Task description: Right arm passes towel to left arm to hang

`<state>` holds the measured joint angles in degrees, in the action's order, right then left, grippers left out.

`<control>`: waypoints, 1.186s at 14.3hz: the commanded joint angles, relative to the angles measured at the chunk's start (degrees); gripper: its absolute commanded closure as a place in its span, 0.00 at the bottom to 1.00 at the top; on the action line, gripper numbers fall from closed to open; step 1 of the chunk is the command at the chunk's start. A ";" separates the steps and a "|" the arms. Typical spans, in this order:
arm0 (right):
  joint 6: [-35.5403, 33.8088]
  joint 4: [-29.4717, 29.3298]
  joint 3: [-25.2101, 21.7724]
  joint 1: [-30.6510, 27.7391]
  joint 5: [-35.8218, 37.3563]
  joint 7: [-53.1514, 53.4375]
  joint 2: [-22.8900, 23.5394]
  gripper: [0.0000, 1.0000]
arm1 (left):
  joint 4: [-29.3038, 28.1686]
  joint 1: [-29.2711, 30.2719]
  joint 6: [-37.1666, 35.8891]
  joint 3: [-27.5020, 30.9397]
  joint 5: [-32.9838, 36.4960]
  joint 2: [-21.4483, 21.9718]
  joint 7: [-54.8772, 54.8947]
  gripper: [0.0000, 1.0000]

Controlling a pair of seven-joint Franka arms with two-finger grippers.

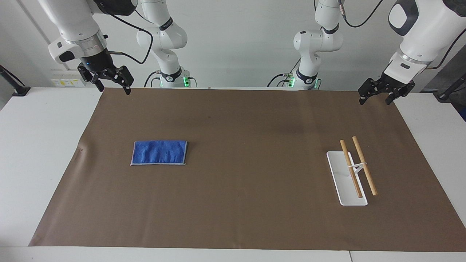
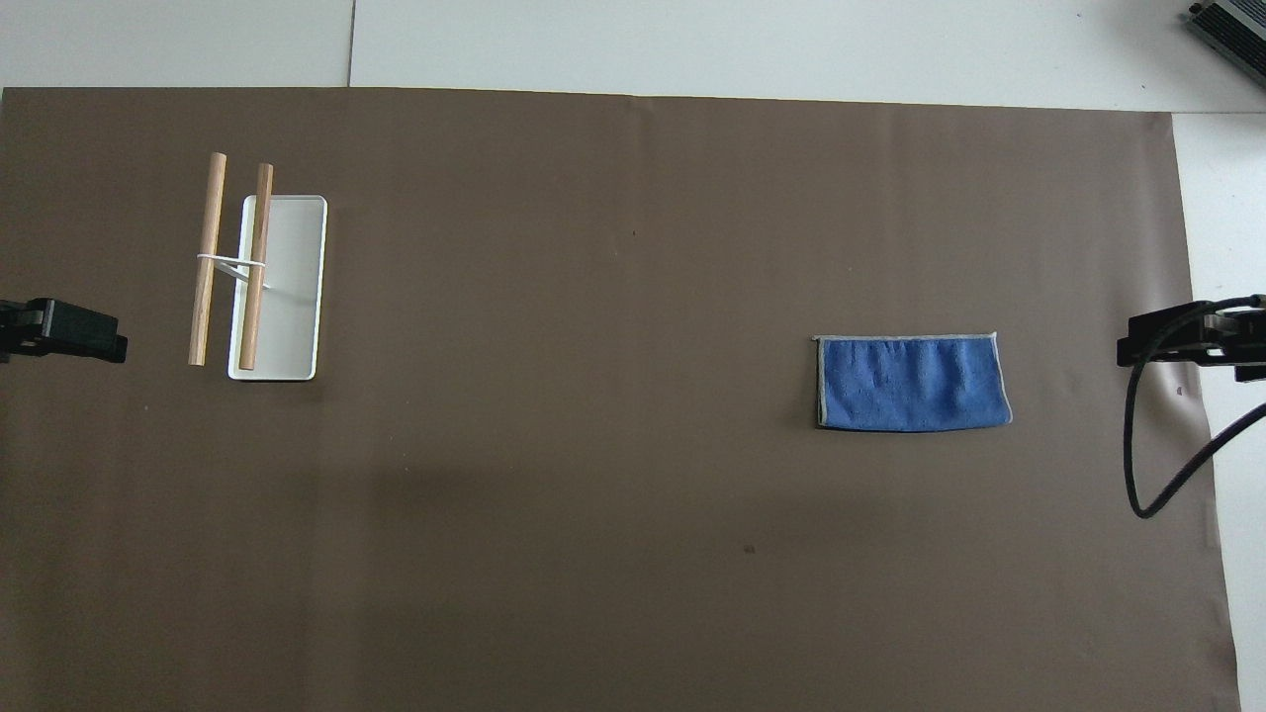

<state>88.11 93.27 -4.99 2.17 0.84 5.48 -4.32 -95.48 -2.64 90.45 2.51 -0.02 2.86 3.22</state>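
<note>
On the mat [image 1: 255, 218], towel [image 1: 159, 153] flat, well apart from both arms' spread, empty fingers [image 1: 127, 87].

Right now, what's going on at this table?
Nothing is being handled. The towel lies flat on the brown mat toward the right arm's end, untouched. The rack, two wooden bars on a white base, stands toward the left arm's end. The right gripper and the left gripper both hang open and empty above the mat's short ends.
</note>
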 commanded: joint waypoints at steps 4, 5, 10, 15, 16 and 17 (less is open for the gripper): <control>1.10 2.53 -0.02 -0.15 -1.10 0.59 -1.83 0.00 | -0.59 -0.08 -0.19 0.13 0.81 0.84 0.38 0.00; 1.10 2.53 -0.02 -0.15 -1.10 0.50 -1.83 0.00 | -0.59 -0.08 -0.19 0.13 0.81 0.84 0.38 0.00; 1.27 2.70 0.07 -0.06 -0.75 0.68 -1.83 0.00 | -0.59 -0.08 -0.19 0.13 0.81 0.84 0.38 0.00; 16.08 17.16 0.68 0.03 -0.75 0.24 -6.47 0.00 | -0.59 -0.08 -0.19 0.13 0.81 0.84 0.38 0.00; 18.30 19.47 1.29 0.03 -0.75 0.15 -6.49 0.00 | -0.59 -0.08 -0.19 0.13 0.81 0.84 0.38 0.00; 19.45 20.36 1.91 0.03 -0.75 0.15 -5.88 0.00 | -0.59 -0.08 -0.19 0.13 0.81 0.84 0.38 0.00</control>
<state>102.93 106.71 -4.31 2.22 0.83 5.48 -7.22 -95.48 -2.64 90.45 2.51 -0.02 2.86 3.22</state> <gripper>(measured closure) 0.000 0.000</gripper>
